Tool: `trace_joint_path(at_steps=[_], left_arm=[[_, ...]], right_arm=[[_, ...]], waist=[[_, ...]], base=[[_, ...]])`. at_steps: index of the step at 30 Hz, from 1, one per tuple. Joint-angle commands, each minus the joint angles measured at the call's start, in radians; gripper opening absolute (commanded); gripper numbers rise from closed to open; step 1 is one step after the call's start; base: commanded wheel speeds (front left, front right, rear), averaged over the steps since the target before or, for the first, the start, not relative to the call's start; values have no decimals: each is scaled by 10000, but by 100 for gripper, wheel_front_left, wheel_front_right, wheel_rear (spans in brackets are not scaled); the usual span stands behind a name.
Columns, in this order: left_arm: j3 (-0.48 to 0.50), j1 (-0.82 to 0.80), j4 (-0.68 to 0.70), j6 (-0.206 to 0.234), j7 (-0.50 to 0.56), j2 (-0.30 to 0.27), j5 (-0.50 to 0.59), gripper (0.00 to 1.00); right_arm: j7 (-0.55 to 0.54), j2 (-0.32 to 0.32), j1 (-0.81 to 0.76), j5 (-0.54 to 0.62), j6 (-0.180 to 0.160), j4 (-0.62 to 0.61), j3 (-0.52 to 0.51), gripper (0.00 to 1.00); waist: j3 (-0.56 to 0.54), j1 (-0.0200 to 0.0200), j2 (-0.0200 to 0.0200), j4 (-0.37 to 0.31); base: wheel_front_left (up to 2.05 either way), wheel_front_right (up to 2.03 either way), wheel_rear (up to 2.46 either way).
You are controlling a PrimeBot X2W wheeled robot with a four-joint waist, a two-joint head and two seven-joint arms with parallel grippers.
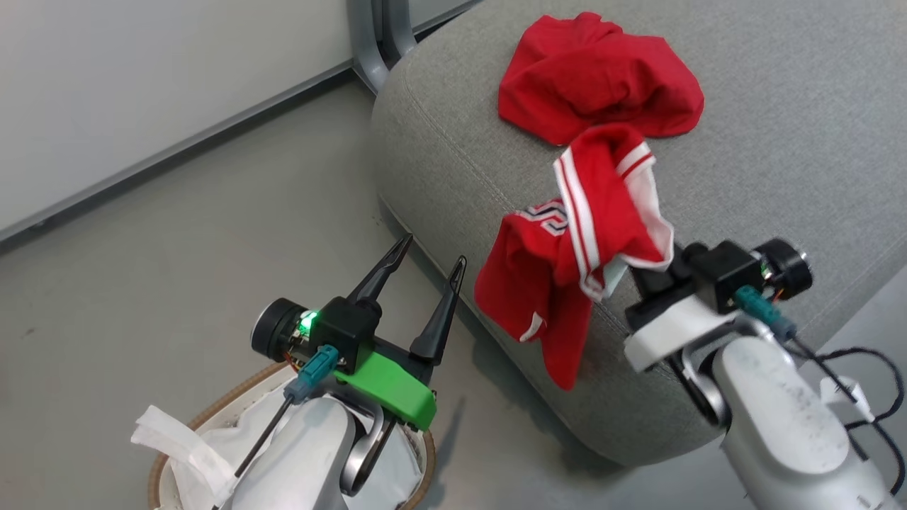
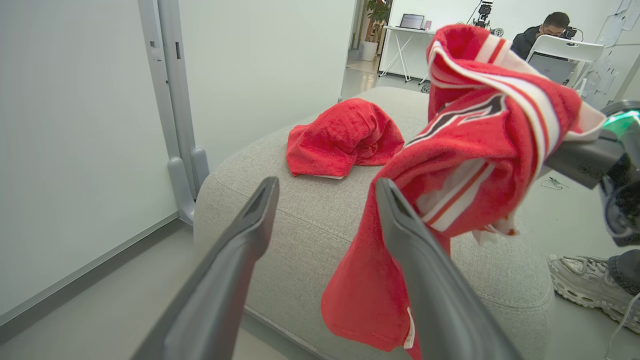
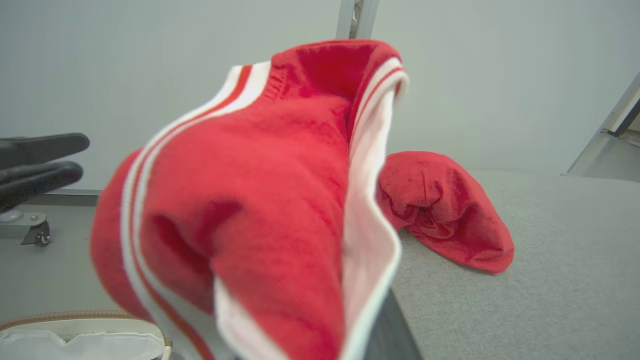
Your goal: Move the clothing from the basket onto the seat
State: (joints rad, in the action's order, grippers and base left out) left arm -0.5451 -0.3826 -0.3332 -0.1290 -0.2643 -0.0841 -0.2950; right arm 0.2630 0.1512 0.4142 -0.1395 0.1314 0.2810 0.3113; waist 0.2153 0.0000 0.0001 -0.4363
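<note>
Clothing with stripes (image 1: 588, 234) hides most of the right tool (image 1: 623, 248).

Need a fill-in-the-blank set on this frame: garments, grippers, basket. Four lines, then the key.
1. The striped garment hangs from the right gripper, whose jaws are ____.
2. The left gripper is ____ and holds nothing.
3. The plain red garment lies on the ____.
4. The basket sits near the ____ gripper, not the other one.

Missing words: shut; open; seat; left.
</note>
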Motion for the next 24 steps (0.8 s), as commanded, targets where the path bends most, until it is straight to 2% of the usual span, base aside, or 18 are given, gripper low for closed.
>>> trace_joint_path(at_steps=[1, 12, 17, 24], left_arm=[[-4, -209, -12, -25, 0, -152, 86, 100], [-589, -1149, -146, -23, 0, -578, 146, 100], [-777, -1666, -169, -24, -1, -751, 58, 100], [-794, -2180, -76, -24, 0, -864, 173, 100]], right_arm=[[26, 174, 430, 101, -14, -147, -121, 0], [26, 1870, 4182, 1050, -14, -315, -1704, 0], [25, 2248, 5471, 1650, -16, 243, -2534, 0], [24, 2270, 6353, 2403, -14, 1810, -3691, 0]], waist=[[697, 0, -1, -147], [2554, 0, -1, 354], [3310, 0, -1, 852], [4326, 0, -1, 1547]], base=[[0, 0, 0], [0, 0, 0], [0, 0, 0], [0, 0, 0]])
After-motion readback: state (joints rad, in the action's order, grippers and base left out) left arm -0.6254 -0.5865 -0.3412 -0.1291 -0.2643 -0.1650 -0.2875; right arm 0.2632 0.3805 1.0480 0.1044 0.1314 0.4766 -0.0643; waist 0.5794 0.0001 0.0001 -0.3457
